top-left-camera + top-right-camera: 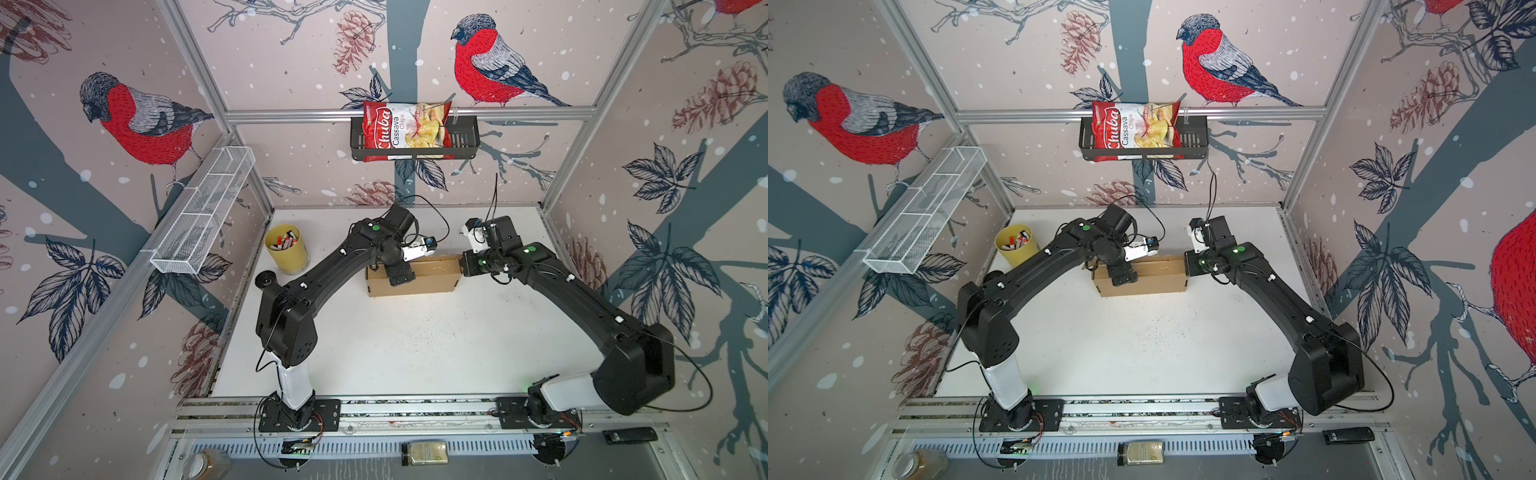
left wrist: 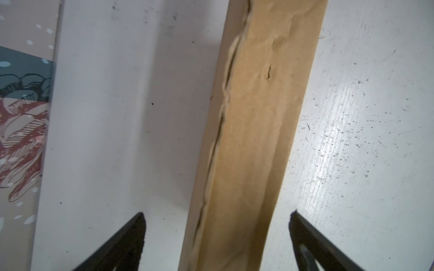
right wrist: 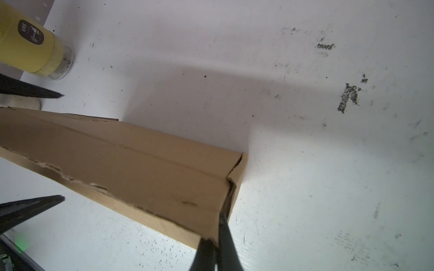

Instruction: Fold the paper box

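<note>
The paper box [image 1: 434, 277] [image 1: 1156, 277] sits closed on the white worktop [image 1: 415, 353], nearer the back edge than the front and roughly midway between the left and right edges, with its long sides running along the back edge. Its lid lies flat, and a ragged seam runs down the top in the left wrist view [image 2: 258, 140]. The left gripper [image 1: 400, 275] [image 2: 217, 214] hangs over the box's left part with its jaws spread wide, one finger on either side of the box and neither touching the cardboard. The right gripper [image 1: 466, 266] [image 3: 212, 226] has its fingers drawn together at the box's right end, against the back corner; whether any cardboard is nipped between them cannot be told. A yellow cup [image 1: 286, 249] [image 3: 30, 47] of markers stands near the back left corner, well apart from the box.
</note>
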`<act>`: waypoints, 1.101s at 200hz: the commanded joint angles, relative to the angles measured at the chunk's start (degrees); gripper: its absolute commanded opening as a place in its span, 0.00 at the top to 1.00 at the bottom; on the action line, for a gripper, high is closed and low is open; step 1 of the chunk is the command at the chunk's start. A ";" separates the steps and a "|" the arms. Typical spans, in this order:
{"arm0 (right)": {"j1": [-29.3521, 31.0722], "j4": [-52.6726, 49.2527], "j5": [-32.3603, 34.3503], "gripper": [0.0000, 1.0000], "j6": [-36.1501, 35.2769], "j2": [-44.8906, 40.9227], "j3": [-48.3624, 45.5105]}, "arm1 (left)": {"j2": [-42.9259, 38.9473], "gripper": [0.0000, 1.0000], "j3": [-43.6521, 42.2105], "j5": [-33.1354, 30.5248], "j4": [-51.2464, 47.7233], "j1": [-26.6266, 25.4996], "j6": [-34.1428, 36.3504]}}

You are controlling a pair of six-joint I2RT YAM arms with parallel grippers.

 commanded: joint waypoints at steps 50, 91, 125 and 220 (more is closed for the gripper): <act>0.41 -3.86 1.23 1.00 -1.55 1.40 1.50 | -22.54 0.14 -16.38 -2.37 19.16 11.39 -25.93; 0.46 -4.52 1.36 1.00 -1.89 2.66 2.56 | -31.90 0.26 -28.43 5.25 18.58 23.68 -36.95; 0.80 -5.05 1.44 1.00 -2.08 3.06 3.27 | -33.43 0.32 -33.34 10.13 20.38 24.95 -35.74; 0.82 -5.45 1.61 1.00 -2.16 2.94 3.23 | -22.19 0.50 -27.02 13.19 18.57 23.33 -30.55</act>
